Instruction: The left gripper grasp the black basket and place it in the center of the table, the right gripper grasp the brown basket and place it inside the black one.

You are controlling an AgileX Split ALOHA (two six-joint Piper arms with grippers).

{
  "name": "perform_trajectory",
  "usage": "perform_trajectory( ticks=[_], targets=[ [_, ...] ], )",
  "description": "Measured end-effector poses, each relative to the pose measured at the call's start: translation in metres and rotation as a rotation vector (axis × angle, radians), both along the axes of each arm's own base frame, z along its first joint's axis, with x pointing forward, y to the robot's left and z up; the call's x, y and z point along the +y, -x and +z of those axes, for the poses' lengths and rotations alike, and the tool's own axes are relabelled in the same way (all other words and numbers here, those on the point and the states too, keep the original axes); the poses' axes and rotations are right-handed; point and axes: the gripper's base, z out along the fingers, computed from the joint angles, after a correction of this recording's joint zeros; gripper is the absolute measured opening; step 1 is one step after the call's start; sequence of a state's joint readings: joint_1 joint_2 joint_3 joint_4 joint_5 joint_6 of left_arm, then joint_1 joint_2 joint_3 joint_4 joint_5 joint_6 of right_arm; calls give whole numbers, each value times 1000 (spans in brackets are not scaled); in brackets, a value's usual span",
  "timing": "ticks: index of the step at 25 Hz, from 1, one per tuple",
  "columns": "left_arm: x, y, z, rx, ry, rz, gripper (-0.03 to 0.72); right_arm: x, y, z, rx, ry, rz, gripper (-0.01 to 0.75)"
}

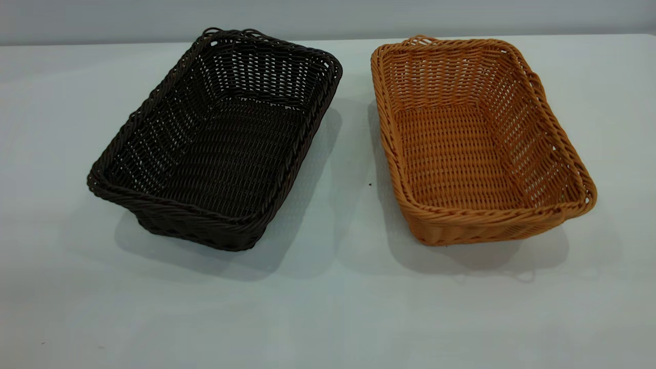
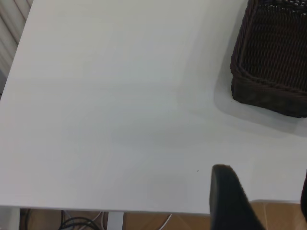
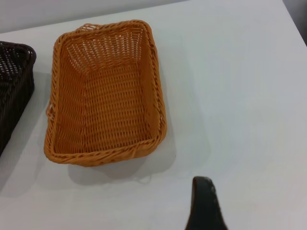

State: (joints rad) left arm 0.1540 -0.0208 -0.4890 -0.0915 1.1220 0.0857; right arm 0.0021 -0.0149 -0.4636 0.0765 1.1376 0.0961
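On the table (image 1: 328, 307) you have two baskets standing upright, side by side and apart, with a strip of bare white surface between them. The black basket (image 1: 215, 138) sits at the left of the exterior view, turned at an angle so that one corner points toward the camera; its far rim lies near the table's back edge. The brown basket (image 1: 476, 143) sits at the right, also slightly angled, with a small loop handle showing at its far end. Neither basket holds anything, and neither arm appears in the exterior view. In the left wrist view you see two dark fingers (image 2: 228, 196) of the left gripper, one of them just showing at the picture's right edge, above the table's near edge, well apart from the black basket (image 2: 271, 57); its jaws are partly open. In the right wrist view you see a single dark finger (image 3: 204, 203) of the right gripper above bare table, near the brown basket (image 3: 103, 93) but not touching it; here the state of the jaws cannot be told. Both baskets rest untouched.
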Motion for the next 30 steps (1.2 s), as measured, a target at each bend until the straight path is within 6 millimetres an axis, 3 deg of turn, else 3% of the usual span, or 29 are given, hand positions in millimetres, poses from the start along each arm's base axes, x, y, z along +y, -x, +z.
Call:
perform_trajectory(
  ticks=[14, 17, 26, 30],
  targets=[
    [0, 0, 0, 0, 3, 4, 327, 1, 0, 0, 0, -6, 3, 395],
    [2, -6, 1, 48, 14, 21, 327, 2, -12, 0, 80, 7, 29, 412],
    [12, -75, -9, 494, 65, -10, 328, 17, -83, -20, 571, 9, 276, 428],
    [11, -109, -10, 488, 105, -69, 328, 22, -102, -31, 693, -44, 290, 428]
  ],
)
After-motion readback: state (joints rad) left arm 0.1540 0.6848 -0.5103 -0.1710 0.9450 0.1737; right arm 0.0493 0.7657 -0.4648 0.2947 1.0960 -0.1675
